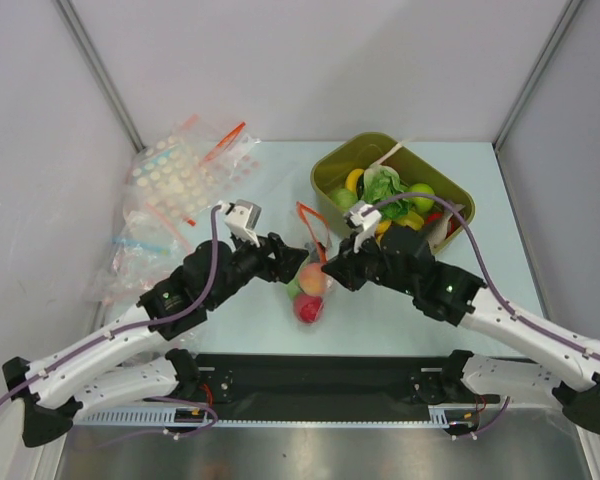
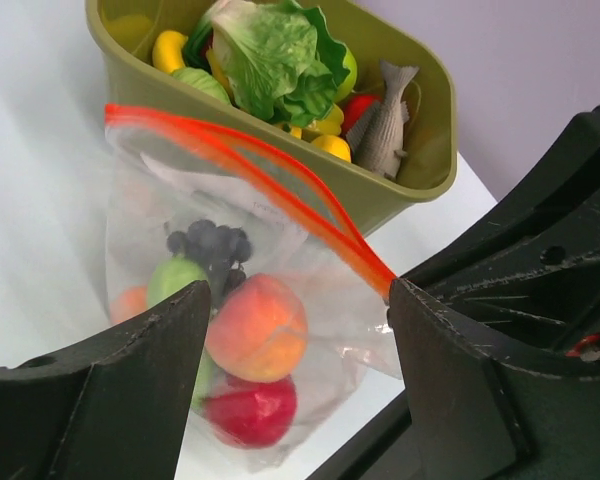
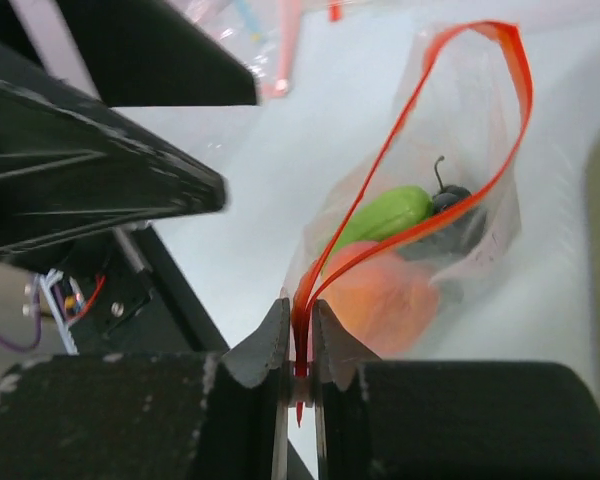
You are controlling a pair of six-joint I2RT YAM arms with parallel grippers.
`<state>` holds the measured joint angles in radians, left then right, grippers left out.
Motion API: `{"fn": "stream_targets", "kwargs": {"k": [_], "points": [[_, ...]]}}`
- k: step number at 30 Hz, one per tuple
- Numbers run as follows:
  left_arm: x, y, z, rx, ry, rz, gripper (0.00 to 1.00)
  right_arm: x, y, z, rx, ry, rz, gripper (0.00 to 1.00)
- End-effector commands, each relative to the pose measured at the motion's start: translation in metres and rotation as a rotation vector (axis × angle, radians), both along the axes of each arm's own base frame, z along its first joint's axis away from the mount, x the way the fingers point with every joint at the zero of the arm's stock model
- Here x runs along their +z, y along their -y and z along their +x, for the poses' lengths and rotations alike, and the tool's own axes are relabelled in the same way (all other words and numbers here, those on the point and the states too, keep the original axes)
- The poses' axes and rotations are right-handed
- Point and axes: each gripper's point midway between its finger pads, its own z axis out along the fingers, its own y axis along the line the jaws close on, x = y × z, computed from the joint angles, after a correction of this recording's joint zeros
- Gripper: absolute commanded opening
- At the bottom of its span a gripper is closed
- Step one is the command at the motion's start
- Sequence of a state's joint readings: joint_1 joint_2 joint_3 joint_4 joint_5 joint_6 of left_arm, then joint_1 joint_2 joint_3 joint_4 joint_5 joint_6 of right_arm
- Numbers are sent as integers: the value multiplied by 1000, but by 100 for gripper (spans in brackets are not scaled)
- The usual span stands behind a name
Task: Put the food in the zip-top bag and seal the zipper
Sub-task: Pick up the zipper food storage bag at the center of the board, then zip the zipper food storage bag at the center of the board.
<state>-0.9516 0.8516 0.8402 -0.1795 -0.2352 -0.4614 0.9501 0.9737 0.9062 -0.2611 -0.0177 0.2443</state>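
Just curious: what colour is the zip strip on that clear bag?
The zipper is red-orange, clearest in the right wrist view.

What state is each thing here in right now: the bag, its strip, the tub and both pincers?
Bag: filled with toy fruit, mouth gaping.
Zip strip: unsealed along most of its length, pressed together at one end.
Right pincer: shut on the zip strip's end.
Left pincer: open, gripping nothing.
Tub: upright, full of toy food.

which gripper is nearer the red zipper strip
Right. The right gripper is shut on one end of the zipper; the left gripper is open, with the zip-top bag in front of it.
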Motion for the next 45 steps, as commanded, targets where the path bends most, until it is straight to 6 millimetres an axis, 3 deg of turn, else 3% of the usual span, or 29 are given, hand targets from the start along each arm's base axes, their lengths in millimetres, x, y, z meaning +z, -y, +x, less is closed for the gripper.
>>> {"fn": "stream_targets", "kwargs": {"k": [1, 3, 8, 14, 23, 31, 34, 41, 45], "points": [[22, -14, -2, 34, 73, -66, 77, 28, -28, -22, 274, 113, -62, 0], [24, -20, -2, 52, 97, -91, 78, 39, -40, -25, 333, 133, -72, 1], [42, -39, -11, 68, 162, -169, 80, 17, -54, -30, 479, 138, -197, 0], [39, -32, -11, 43, 166, -153, 83, -8, -52, -33, 498, 149, -205, 0], [12, -4, 3, 11, 68, -12, 84, 10, -40, -67, 578, 268, -99, 0], [-19, 15, 16, 8, -42, 120, 81, 13, -34, -61, 516, 294, -109, 0], [-29, 22, 17, -8, -69, 147, 76, 11, -35, -61, 516, 291, -113, 0], [-31, 31, 14, -53, -71, 156, 35, 10, -32, -53, 461, 296, -127, 0], [-24, 28, 11, -63, -49, 130, 23, 9, -28, -44, 404, 305, -138, 0]]}}
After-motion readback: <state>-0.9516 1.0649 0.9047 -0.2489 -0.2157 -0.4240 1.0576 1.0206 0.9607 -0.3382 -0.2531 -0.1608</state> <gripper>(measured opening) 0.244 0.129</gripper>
